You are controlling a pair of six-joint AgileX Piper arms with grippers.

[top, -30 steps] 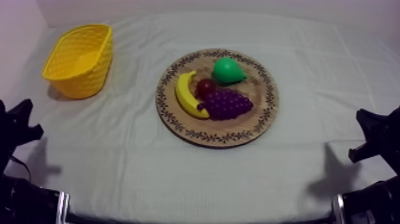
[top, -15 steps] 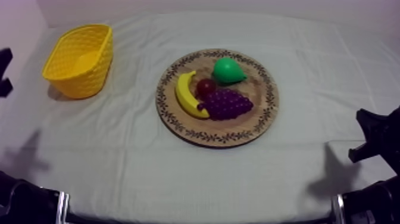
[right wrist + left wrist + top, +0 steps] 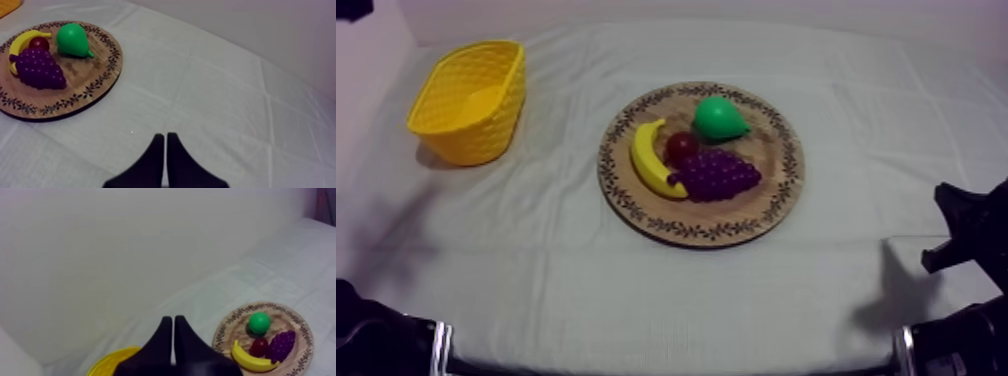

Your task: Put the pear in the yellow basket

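left gripper (image 3: 173, 319): fingers pressed together into a narrow wedge, nothing between them. it hung high above the table, facing the back wall, with the board (image 3: 299, 330) off to the right. from above, a black bit of the left arm (image 3: 348, 8) showed at the far left corner, beyond the basket (image 3: 469, 98). a second before, that gripper sat low at the left edge of the table. half a second before, it was level with the basket's left side. so the left arm had climbed and swung toward the back, and its shadow on the cloth (image 3: 636, 290) had thinned to a faint patch at the left.

right gripper (image 3: 165, 135): fingers likewise closed tight on nothing, low over bare cloth, well short of the board (image 3: 97, 62). the right arm (image 3: 964, 228) sat at the right edge, in the same place as a second before.

pear (image 3: 720, 118): lay on the far part of the board (image 3: 776, 205), unmoved, well apart from the basket and from both grippers. its narrow end pointed right in the top view. just beside it toward the front was the small red fruit (image 3: 682, 147). the banana (image 3: 652, 160) curved along the left side, its lower end touching the grapes (image 3: 720, 176). none of the fruit had shifted. the basket stood at the far left of the table, open side up.
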